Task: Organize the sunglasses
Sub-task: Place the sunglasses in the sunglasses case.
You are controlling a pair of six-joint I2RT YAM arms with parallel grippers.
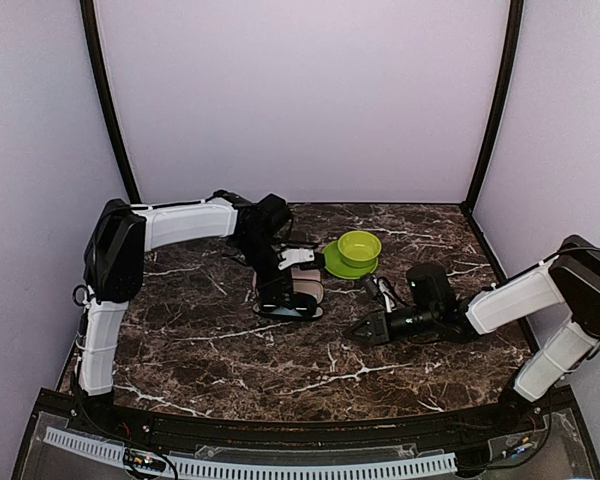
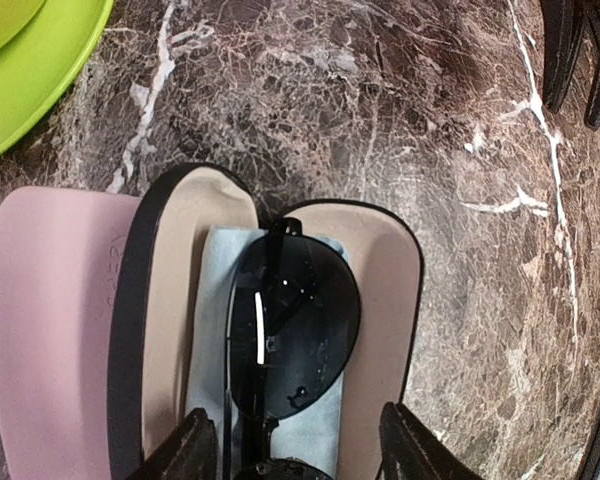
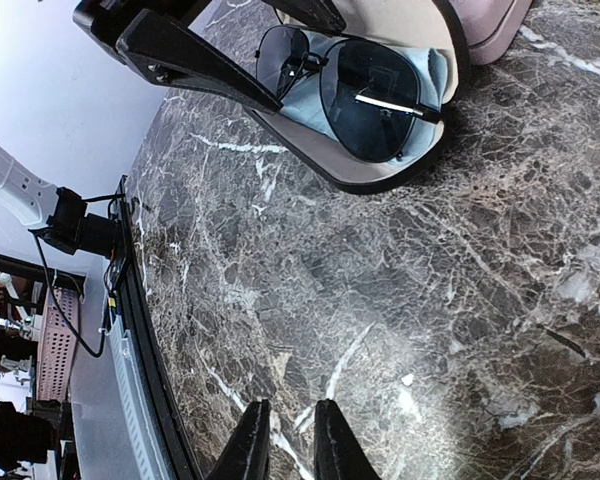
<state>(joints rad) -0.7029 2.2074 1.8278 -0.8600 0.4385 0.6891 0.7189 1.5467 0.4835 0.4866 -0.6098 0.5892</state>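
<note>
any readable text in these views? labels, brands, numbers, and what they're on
Pink case: a faint embossed mark near its edge in the left wrist view, too blurred to read.
Sunglasses, black case, green plate: no text visible.
Nothing else legible in any view.

in the left wrist view the sunglasses (image 2: 290, 335) run off the bottom edge, so we see one dark lens whole and only the top of the other. the pink case (image 2: 50, 330) is cut by the same edge, and the green plate (image 2: 40, 80) by the top corner. from above, the left gripper (image 1: 283, 292) covers most of the black case (image 1: 292, 314), and we cannot make out the glasses there.
</note>
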